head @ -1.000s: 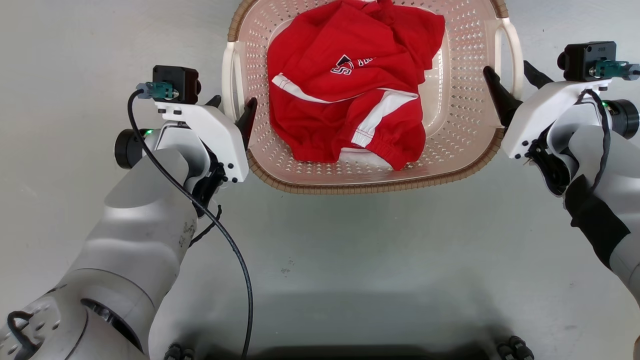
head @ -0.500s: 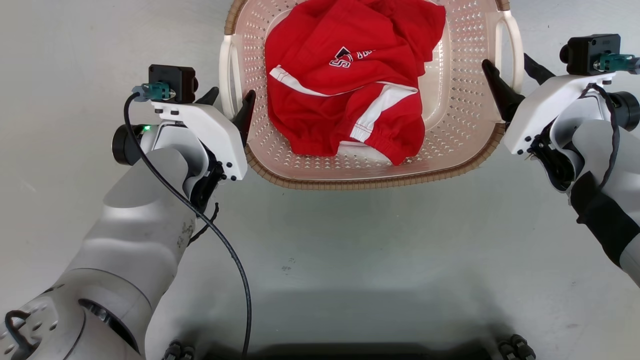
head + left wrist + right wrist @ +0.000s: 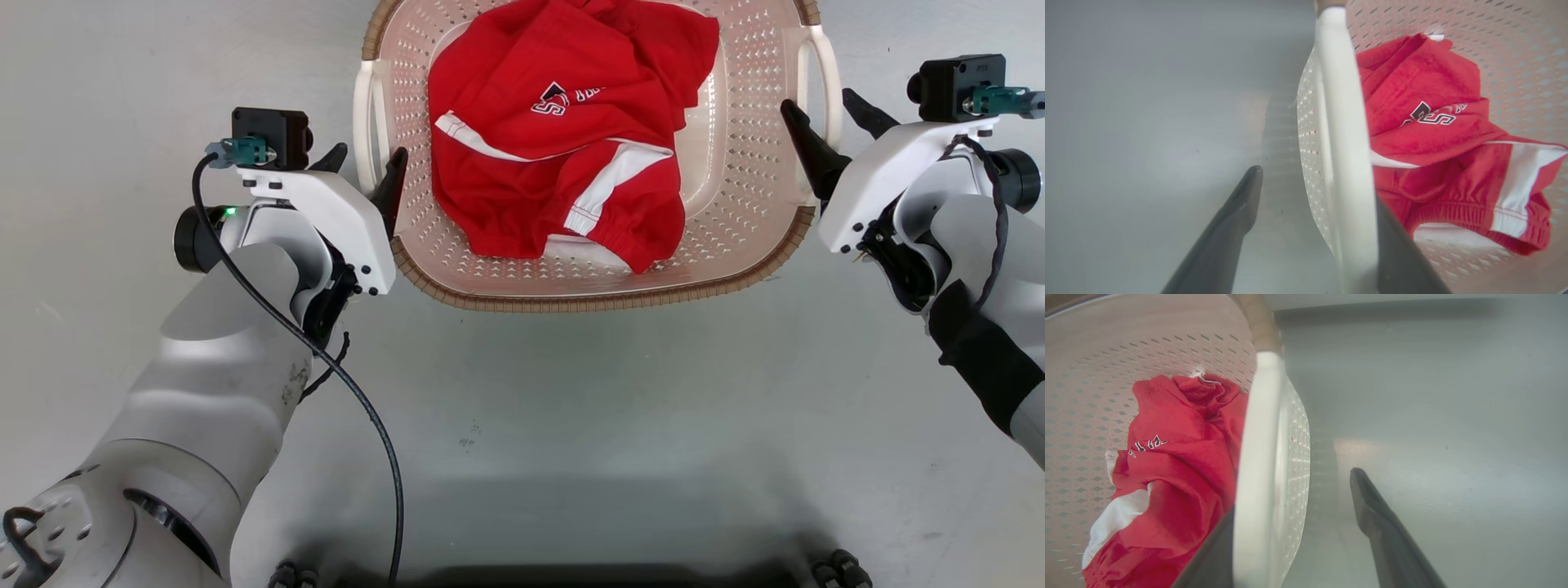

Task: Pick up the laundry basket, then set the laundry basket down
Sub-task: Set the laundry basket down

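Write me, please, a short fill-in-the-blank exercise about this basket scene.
The pale pink perforated plastic laundry basket holds a crumpled ___ garment with white stripes.
The left gripper and the right gripper, both open, each straddle a white side ___.
The basket's woven-look rim is ___.
Missing words: red; handle; brown.

Pink perforated basket [image 3: 755, 175], red garment [image 3: 522, 184], apparently white-striped

Perforated matt plastic laundry basket [image 3: 751, 163] — woven-look rim [image 3: 588, 303], smooth handles [image 3: 362, 122] — holds soft red cloth [image 3: 531, 171].
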Robot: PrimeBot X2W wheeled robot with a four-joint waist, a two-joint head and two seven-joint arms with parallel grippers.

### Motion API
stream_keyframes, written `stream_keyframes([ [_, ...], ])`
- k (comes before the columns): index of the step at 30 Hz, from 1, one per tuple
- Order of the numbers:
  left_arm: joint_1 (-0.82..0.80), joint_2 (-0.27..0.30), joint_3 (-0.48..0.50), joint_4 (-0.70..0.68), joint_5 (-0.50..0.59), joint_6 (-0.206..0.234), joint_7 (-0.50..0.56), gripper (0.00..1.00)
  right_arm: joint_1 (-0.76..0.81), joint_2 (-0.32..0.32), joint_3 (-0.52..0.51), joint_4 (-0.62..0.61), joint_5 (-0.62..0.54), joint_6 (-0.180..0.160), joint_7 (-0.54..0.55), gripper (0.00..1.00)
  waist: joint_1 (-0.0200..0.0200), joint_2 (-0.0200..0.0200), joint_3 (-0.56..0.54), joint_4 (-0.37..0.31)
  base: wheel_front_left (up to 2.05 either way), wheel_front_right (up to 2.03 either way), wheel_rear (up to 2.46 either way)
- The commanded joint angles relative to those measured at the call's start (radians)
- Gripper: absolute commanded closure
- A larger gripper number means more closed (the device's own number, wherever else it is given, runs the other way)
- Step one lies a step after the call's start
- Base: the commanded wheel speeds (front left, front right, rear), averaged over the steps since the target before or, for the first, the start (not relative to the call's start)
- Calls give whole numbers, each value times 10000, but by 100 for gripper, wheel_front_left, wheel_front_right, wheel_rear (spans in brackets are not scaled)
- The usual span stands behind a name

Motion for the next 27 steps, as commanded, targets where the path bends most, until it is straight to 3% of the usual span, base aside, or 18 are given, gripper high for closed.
stream_keyframes([
  [1,34,336,72,66,-51,89,-118,0,402,-89,20,-45,73,-36,36,0,0,0,-8,0,0,0,0],
  [27,241,433,-76,281,-350,88,-201,0,458,86,34,370,90,-36,15,0,0,0,-582,-27,0,0,0],
])
